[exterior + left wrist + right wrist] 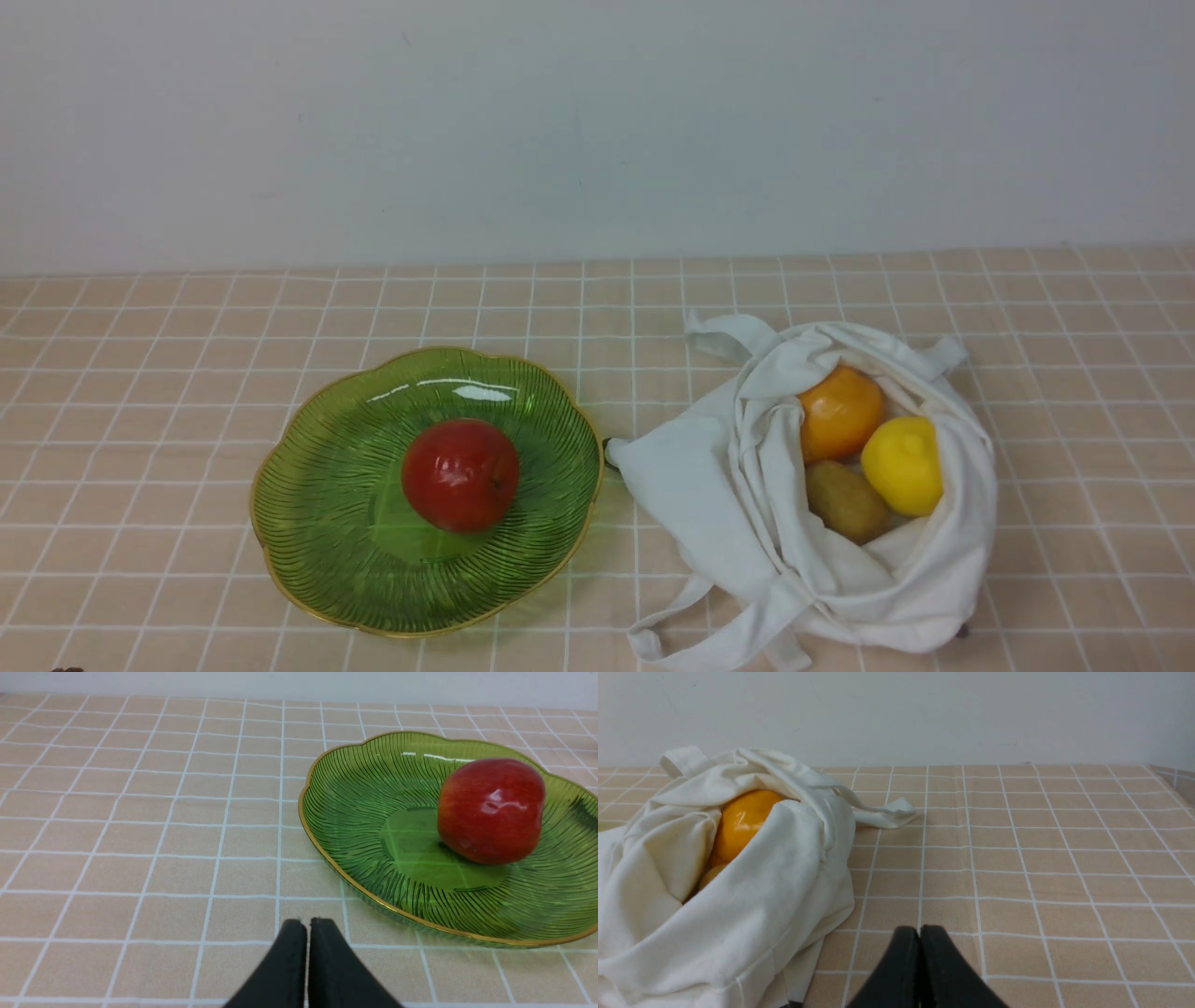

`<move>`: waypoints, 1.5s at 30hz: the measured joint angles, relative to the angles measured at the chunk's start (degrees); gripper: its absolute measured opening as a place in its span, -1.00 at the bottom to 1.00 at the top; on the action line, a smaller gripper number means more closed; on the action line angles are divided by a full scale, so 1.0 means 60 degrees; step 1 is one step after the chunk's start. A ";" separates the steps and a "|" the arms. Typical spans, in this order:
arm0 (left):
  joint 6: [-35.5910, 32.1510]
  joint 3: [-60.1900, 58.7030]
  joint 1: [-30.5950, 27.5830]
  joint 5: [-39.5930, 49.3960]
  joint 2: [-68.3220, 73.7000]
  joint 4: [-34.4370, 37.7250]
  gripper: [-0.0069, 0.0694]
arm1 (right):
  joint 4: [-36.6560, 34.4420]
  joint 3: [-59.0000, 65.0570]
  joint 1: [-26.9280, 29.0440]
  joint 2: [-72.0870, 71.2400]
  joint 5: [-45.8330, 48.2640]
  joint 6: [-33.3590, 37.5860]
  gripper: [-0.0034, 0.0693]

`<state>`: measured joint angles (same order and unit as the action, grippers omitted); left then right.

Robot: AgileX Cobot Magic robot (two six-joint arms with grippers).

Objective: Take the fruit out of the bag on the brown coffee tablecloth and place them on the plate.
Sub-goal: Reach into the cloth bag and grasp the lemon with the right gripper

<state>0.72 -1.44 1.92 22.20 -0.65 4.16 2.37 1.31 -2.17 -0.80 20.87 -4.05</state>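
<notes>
The white bag (709, 485) lies open on the brown coffee tablecloth (140, 373) at the right. Inside it show an orange (840, 411), a yellow lemon (904, 465) and a brown kiwi (848, 502). The green plate (317, 504) sits to the bag's left with a red apple (460, 474) in it. Neither gripper shows in the front view. My left gripper (307, 926) is shut and empty, low over the cloth beside the plate (355, 812) and apple (490, 809). My right gripper (919, 933) is shut and empty, beside the bag (752, 914); the orange (740, 821) peeks out.
A pale wall (597, 121) runs along the back of the table. The bag's strap handles (709, 639) trail toward the front edge, and another strap (882, 812) lies on the cloth behind the bag.
</notes>
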 joint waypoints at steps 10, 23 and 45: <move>0.0000 0.0000 0.0000 0.0000 0.0000 0.0000 -0.84 | -0.3676 0.0065 0.0000 0.0000 -0.2958 -0.0470 -0.94; 0.0006 0.0000 0.0000 0.0000 0.0000 0.0000 -0.84 | -0.4706 -0.0905 -0.0161 0.0016 -0.3479 -0.0967 -0.94; 0.0006 0.0000 0.0000 0.0000 0.0000 0.0000 -0.84 | -0.4320 -0.8822 -0.1170 1.0858 0.5319 0.4825 -0.94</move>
<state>0.75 -1.44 1.92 22.20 -0.65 4.16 -23.55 -51.62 -9.19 64.35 52.79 24.90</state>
